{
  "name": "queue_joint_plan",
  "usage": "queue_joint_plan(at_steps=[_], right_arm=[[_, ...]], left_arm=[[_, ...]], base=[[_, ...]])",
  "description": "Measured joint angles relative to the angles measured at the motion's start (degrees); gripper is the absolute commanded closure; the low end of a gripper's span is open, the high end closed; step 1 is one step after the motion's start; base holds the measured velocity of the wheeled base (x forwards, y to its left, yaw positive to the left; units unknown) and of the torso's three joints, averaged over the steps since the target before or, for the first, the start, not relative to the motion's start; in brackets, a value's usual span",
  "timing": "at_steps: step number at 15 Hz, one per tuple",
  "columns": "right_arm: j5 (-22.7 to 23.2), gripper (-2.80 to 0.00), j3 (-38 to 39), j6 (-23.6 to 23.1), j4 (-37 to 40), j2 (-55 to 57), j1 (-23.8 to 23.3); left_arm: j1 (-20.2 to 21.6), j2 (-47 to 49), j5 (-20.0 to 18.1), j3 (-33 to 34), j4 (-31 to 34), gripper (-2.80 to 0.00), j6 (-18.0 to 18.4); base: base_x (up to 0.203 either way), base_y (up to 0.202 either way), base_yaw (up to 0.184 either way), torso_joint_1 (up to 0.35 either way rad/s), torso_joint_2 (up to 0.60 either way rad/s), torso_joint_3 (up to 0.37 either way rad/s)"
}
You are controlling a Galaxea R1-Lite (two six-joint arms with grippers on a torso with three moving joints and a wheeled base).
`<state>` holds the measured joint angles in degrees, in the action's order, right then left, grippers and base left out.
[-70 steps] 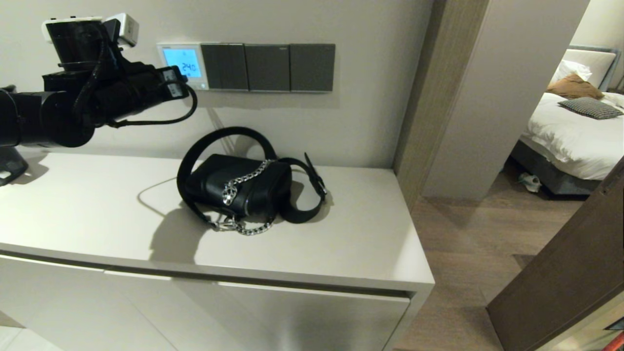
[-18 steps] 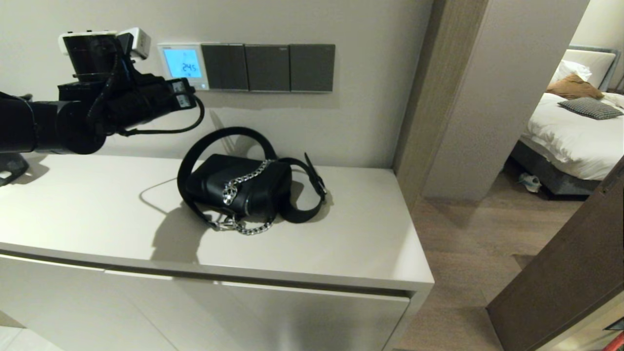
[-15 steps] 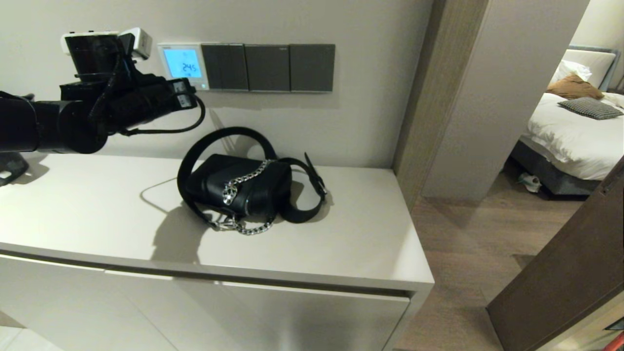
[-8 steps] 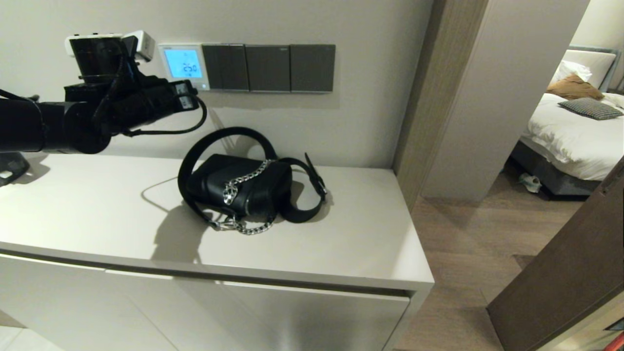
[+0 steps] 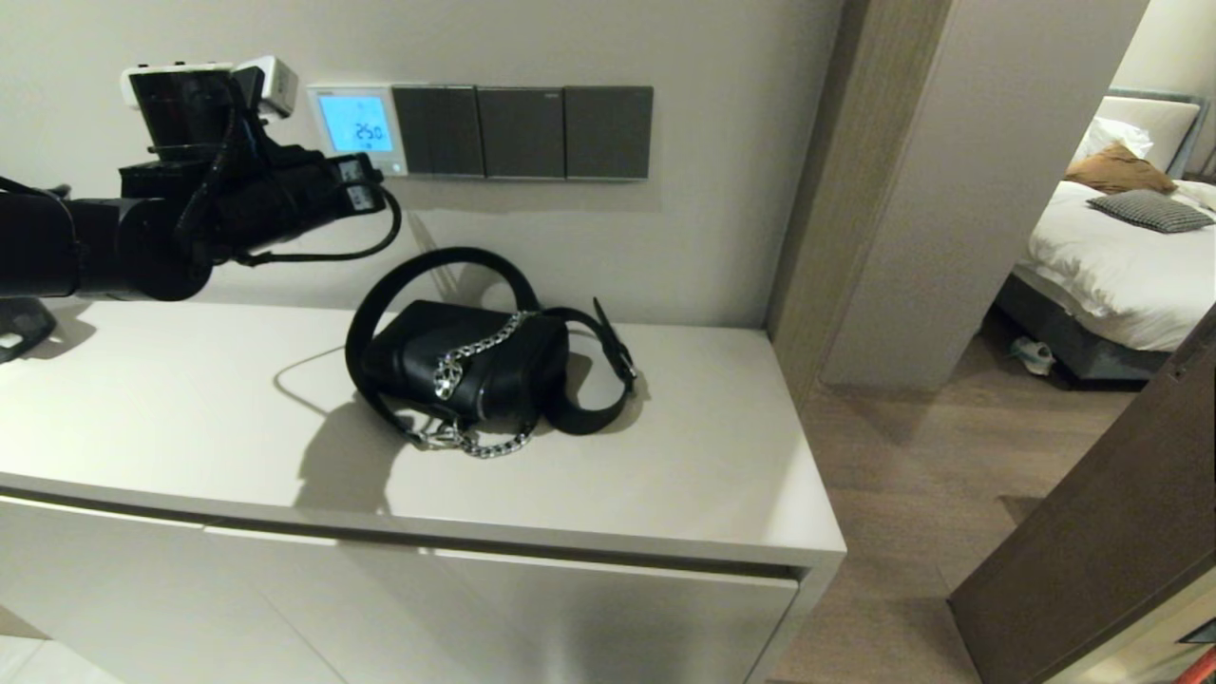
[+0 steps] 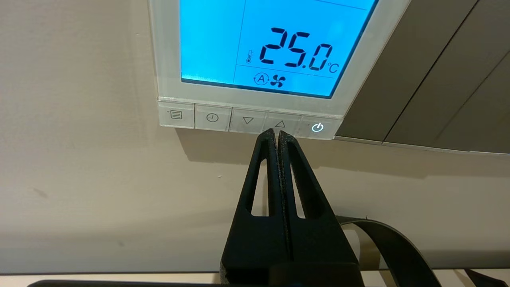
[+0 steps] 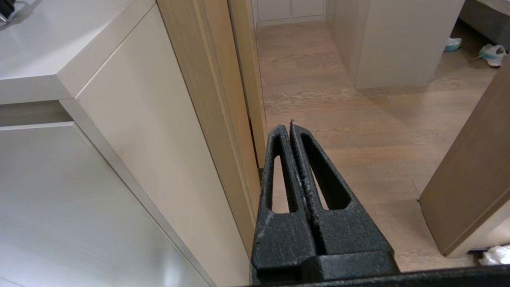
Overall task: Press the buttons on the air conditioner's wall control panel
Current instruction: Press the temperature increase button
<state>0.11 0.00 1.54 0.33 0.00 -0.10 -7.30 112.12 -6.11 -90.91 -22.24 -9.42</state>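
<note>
The white wall control panel point(image 5: 357, 128) hangs on the wall with a glowing blue screen that reads 25.0 point(image 6: 295, 50). Below the screen runs a row of small white buttons point(image 6: 247, 119): menu, clock, down arrow, up arrow point(image 6: 280, 124), power point(image 6: 317, 127). My left gripper point(image 6: 277, 131) is shut and empty, its tips at the lower edge of the up arrow button. In the head view the left gripper point(image 5: 366, 185) is just below the panel's lower corner. My right gripper point(image 7: 287, 126) is shut and empty, parked low beside the cabinet, over the wooden floor.
Three dark grey switch plates point(image 5: 522, 131) adjoin the panel on the right. A black handbag point(image 5: 475, 366) with a chain and long strap lies on the beige cabinet top point(image 5: 190, 418) below. A wooden door frame point(image 5: 817, 190) stands to the right.
The display went from 24.0 to 24.5 to 25.0. My left gripper moved lower and to the right along the button row, then stayed by the up arrow button.
</note>
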Motion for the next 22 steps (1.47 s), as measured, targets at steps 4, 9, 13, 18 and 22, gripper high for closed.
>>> queue_joint_plan(at_steps=[4,9,13,18,22], right_arm=[[0.0,0.00,0.0,0.0,0.0,0.0,0.0],[0.0,0.00,0.0,0.0,0.0,0.0,0.0],[0.0,0.00,0.0,0.0,0.0,0.0,0.0],[0.0,0.00,0.0,0.0,0.0,0.0,0.0],[0.0,0.00,0.0,0.0,0.0,0.0,0.0]], left_arm=[[0.0,-0.4,0.0,0.2,0.0,0.00,0.0],[0.0,-0.1,0.0,0.0,0.0,0.00,0.0],[0.0,0.7,0.0,-0.5,0.3,0.00,0.1],[0.0,1.1,0.0,-0.8,0.3,0.00,0.0],[0.0,0.2,0.0,0.1,0.1,0.00,0.0]], base=[[0.000,0.000,0.000,0.000,0.00,0.000],[0.000,0.000,0.000,0.000,0.00,0.000],[0.000,0.000,0.000,0.000,0.00,0.000],[0.000,0.000,0.000,0.000,0.00,0.000],[0.000,0.000,0.000,0.000,0.00,0.000]])
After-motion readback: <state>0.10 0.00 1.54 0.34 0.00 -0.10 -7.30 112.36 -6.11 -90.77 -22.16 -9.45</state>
